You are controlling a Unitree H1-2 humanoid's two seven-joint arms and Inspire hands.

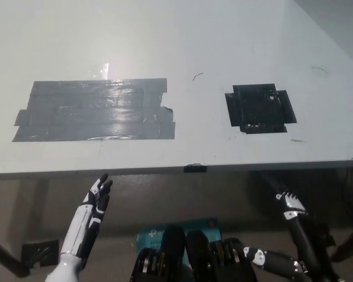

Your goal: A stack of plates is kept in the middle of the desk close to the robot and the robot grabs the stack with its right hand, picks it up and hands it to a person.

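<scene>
No stack of plates shows anywhere on the white desk [165,35]. My black right hand [291,232] hangs below the desk's front edge at the lower right, fingers spread apart and holding nothing. My white left hand [91,214] rests below the front edge at the lower left, fingers straight and apart, also empty. No person is in view.
A wide patch of grey tape [94,110] lies on the desk's left half. A smaller square of black tape [259,108] sits on the right half. A small black tab [195,168] marks the front edge. A blue object [153,232] lies on the floor below.
</scene>
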